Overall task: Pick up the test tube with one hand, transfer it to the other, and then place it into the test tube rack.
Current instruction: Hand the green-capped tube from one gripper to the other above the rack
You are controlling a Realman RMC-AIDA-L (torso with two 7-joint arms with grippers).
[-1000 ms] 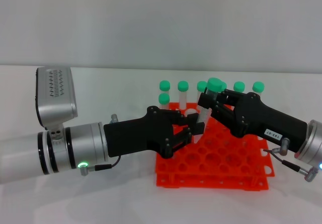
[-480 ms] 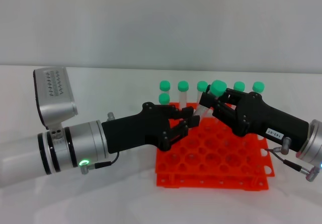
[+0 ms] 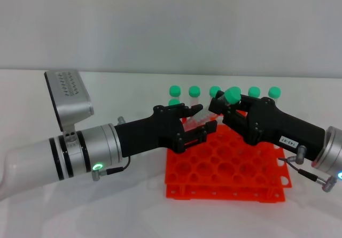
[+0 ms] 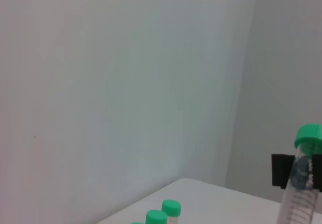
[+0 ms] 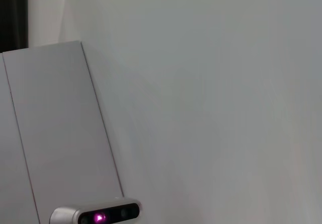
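Observation:
The test tube (image 3: pixel 232 94), clear with a green cap, hangs tilted above the orange-red rack (image 3: pixel 230 176), its cap up and to the right. My right gripper (image 3: pixel 223 105), the one with the white label, is shut on the tube just below the cap. My left gripper (image 3: pixel 196 121), unlabelled, is opening around the tube's lower half. In the left wrist view the tube (image 4: pixel 301 189) stands at the edge with the right gripper's black fingers (image 4: pixel 280 171) on both sides of it.
Several other green-capped tubes (image 3: pixel 194 91) stand in the rack's back rows, right behind both grippers; three caps show in the left wrist view (image 4: pixel 171 207). The rack's front holes are empty. A white table (image 3: pixel 107 206) and a plain wall surround it.
My left gripper has moved and turned, and the tube has tilted further over, its lower end swinging left. The right gripper has barely moved.

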